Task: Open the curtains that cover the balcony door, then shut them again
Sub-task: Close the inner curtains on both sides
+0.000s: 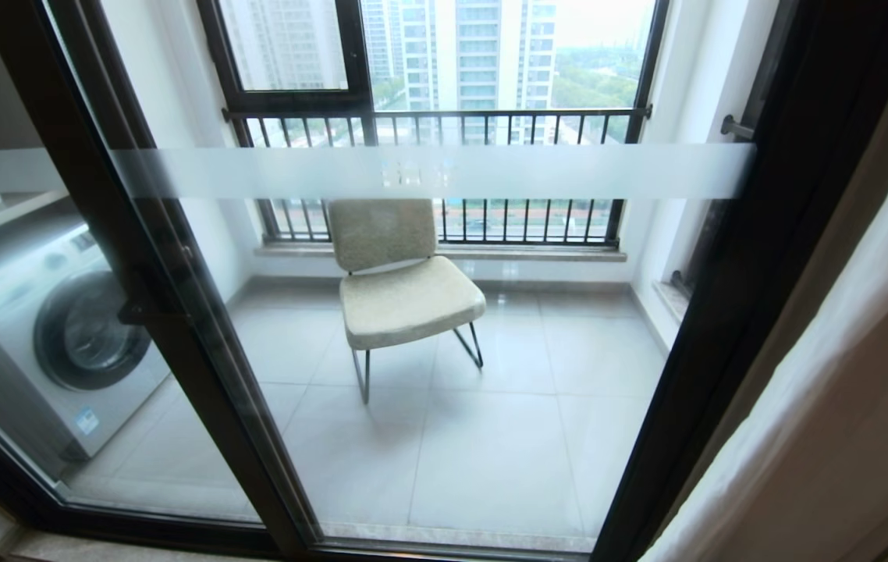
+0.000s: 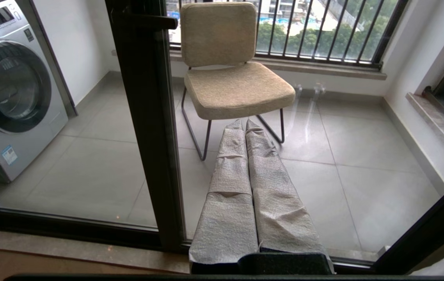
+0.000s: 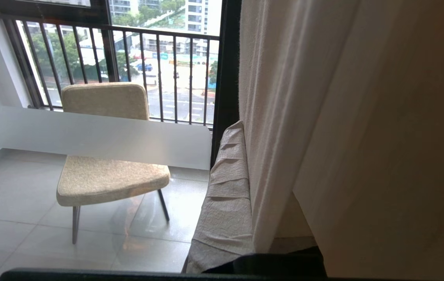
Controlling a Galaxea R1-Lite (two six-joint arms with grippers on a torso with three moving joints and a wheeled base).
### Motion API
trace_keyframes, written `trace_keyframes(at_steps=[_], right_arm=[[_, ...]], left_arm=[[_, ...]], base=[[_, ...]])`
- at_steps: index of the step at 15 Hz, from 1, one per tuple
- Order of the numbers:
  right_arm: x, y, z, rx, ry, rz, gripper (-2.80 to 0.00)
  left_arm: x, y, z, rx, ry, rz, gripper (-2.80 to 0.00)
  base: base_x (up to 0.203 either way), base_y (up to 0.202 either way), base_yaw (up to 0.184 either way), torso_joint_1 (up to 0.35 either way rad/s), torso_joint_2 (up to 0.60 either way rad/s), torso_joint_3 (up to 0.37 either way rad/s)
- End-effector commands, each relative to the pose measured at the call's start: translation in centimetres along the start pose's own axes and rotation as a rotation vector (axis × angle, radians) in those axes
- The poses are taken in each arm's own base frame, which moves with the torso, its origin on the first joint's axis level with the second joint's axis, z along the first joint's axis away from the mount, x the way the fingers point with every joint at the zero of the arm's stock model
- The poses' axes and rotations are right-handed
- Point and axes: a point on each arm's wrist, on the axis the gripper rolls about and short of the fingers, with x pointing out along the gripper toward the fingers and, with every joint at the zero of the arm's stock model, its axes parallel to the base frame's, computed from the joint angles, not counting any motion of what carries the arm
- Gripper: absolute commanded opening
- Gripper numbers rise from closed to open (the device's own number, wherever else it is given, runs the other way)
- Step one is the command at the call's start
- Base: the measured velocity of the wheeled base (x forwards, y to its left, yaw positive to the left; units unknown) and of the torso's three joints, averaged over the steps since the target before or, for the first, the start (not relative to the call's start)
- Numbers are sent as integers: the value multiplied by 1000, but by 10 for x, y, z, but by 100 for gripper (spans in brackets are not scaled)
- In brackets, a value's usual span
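The balcony door [image 1: 202, 351] stands uncovered, its glass crossed by a frosted band [image 1: 444, 172]. The curtains [image 1: 842, 375] hang bunched at the door's right edge, a white layer in front of a cream-beige one. My right gripper [image 3: 244, 132] is at that bunch, shut on the white curtain edge [image 3: 284, 117]. One cloth-wrapped finger [image 3: 226, 195] shows beside the fold; the other is hidden behind the fabric. My left gripper [image 2: 244, 123] is shut and empty, held low near the door's bottom rail. Neither arm shows in the head view.
Behind the glass stand a beige chair [image 1: 405, 297] on the tiled balcony floor and a washing machine [image 1: 62, 336] at the left. A dark-framed window with a railing [image 1: 436, 117] closes the far side. A small black handle [image 1: 136, 308] sits on the middle frame.
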Motion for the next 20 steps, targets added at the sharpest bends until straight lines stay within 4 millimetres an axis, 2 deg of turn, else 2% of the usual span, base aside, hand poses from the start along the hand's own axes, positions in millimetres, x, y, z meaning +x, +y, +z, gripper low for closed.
trace_keyframes(at_steps=[1, 5, 20], right_arm=[[-1, 0, -1, -1, 3, 0, -280], [0, 0, -7, 3, 24, -1, -280], [0, -2, -9, 20, 27, -38, -280]], left_arm=[[0, 0, 0, -1, -1, 1, -280], [0, 0, 0, -1, -1, 1, -280], [0, 0, 0, 2, 1, 1, -280]], base=[[0, 0, 0, 0, 0, 0], [0, 0, 0, 0, 0, 0], [0, 0, 0, 0, 0, 0]])
